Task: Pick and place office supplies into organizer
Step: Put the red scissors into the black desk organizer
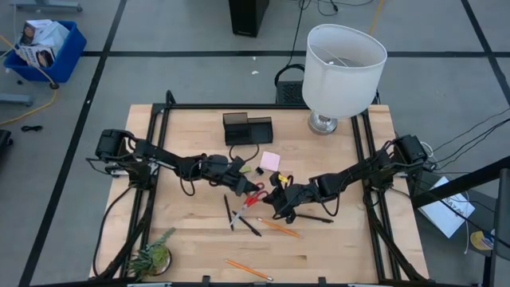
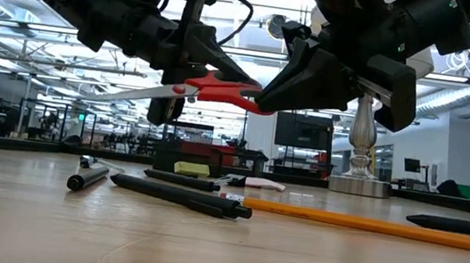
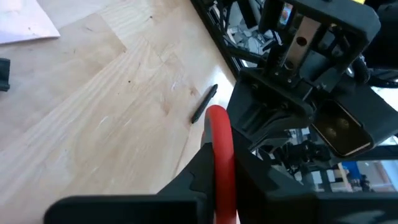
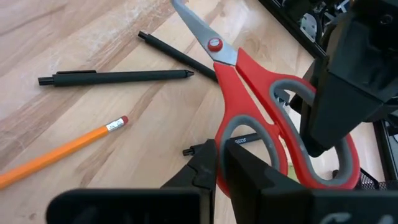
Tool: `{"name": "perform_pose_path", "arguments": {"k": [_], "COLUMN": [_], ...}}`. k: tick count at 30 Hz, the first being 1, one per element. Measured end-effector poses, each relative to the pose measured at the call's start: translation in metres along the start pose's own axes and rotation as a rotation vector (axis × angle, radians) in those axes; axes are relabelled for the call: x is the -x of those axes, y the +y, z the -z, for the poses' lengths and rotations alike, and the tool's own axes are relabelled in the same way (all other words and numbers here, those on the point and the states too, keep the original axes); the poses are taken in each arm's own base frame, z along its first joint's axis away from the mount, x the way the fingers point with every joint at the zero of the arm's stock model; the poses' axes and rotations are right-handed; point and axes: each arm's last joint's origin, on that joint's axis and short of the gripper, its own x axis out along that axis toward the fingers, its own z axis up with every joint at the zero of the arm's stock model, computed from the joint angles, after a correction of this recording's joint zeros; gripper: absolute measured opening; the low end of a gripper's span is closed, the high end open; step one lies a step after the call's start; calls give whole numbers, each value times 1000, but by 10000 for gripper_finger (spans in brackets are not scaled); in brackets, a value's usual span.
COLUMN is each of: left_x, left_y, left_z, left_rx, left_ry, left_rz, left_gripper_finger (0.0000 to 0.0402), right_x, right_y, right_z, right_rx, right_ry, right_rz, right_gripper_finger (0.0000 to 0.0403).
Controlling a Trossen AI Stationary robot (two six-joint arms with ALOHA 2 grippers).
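I've got both jaws pinching the red scissors point(image 4: 261, 118) aloft mid-worktop, left gripper point(image 1: 239, 169) and right gripper point(image 1: 275, 197) each on a handle, while pens point(image 2: 178, 194), pencils point(image 2: 359, 222), and the pink pad point(image 1: 270, 160) lie outside the organizer point(image 1: 247, 127).

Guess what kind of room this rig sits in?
Probably a large open lab or workshop: taped lines on the grey floor, long ceiling light strips over far workstations, and a blue bin beside the wooden table.
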Motion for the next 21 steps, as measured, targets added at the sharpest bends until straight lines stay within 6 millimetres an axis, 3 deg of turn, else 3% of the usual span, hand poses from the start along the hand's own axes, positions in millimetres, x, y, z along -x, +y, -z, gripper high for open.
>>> {"name": "perform_pose_path", "arguments": {"k": [9,21], "left_x": [0,7], "left_y": [2,-2], "left_z": [4,-4], "left_rx": [-70,-150], "left_ry": [72,50], "left_rz": [4,25], "left_gripper_finger": [35,40], "right_x": [10,31], "right_y": [0,-9], "right_z": [-4,-13], "right_rx": [-114,-312], "right_ry": [5,-30], "right_rz": [-31,-27], "right_gripper_finger": [40,151]}}
